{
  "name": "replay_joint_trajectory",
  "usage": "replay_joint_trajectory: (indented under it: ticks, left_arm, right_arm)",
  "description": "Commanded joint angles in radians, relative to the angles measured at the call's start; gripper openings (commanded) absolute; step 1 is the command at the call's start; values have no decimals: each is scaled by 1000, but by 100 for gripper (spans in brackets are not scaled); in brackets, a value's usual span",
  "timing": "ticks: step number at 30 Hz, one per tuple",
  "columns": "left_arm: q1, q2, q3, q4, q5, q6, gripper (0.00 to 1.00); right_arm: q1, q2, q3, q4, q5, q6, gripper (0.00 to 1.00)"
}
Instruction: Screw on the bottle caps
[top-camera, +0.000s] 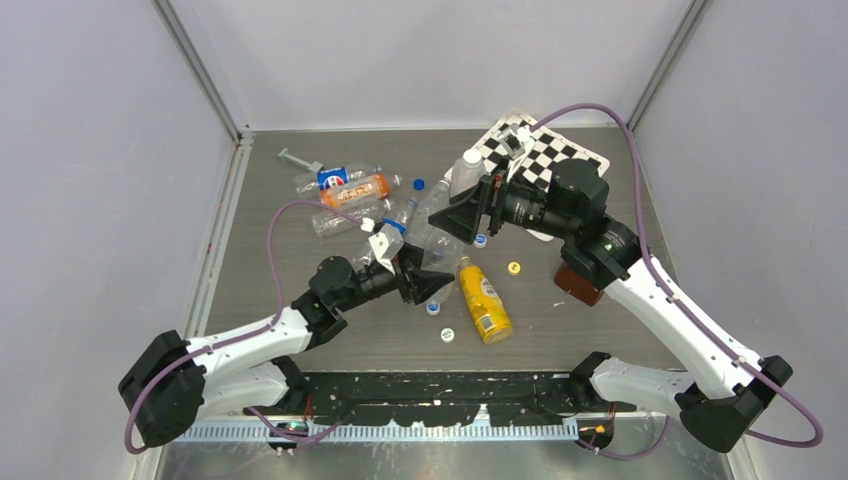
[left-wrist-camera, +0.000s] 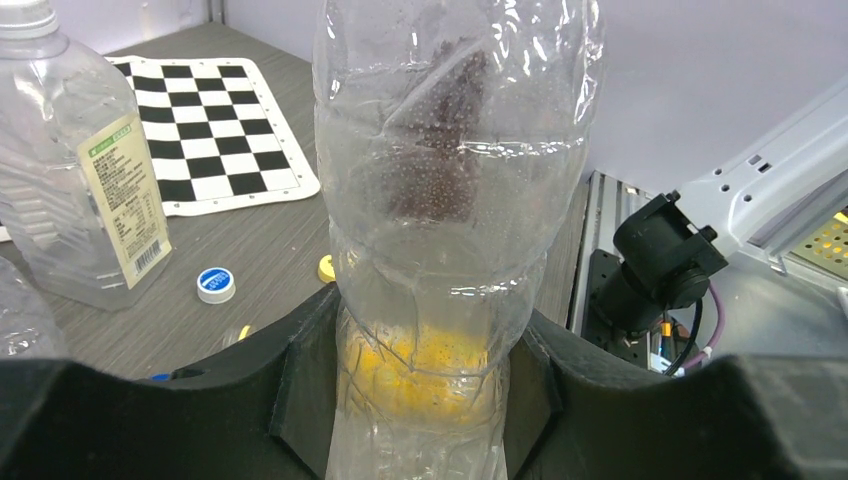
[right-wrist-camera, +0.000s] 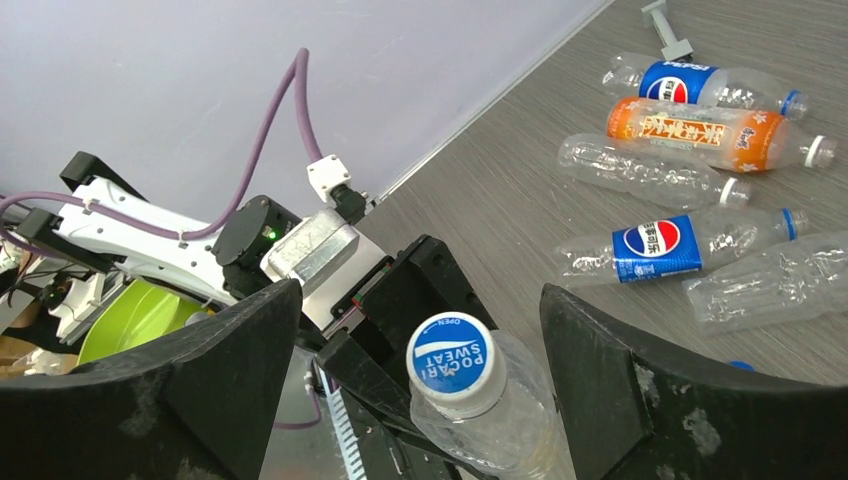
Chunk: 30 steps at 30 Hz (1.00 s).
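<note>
L gripper (left-wrist-camera: 430, 420) is clamped on a slim clear bottle (left-wrist-camera: 450, 200), jaws tight vs. its lower body, bottle upright btwn them. A blue-and-white cap (right-wrist-camera: 455, 352) (printed Pocari Sweat) sits on the bottle's mouth; can't tell how far it's threaded. R gripper (right-wrist-camera: 413, 320) is at that cap w/ fingers wide apart, one each side, neither touching it.

On the tabletop (top-camera: 580, 335): a wide squarish bottle (left-wrist-camera: 70, 180) w/ pale label stands near the checkerboard mat (left-wrist-camera: 220, 130). A loose blue-and-white cap (left-wrist-camera: 215, 284) and a yellow cap (left-wrist-camera: 326, 268) lie near it. A yellow bottle (top-camera: 484, 298) lies on its side. Far side: a Pepsi-labelled bottle (right-wrist-camera: 680, 85) lies just beside an orange-labelled bottle (right-wrist-camera: 700, 130).
</note>
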Motion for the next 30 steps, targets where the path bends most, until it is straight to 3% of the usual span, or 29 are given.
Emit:
replay_joint_trajectory:
  ticks: [1,30]
  left_arm:
    - [-4,7,32,92,9,-26,0]
    - [-4,-48,6,35,-173,-18,0]
  right_arm:
    - [-8,-2,8,71,-53,10,94]
    - [-21,-71,-16,48,-86,10,91]
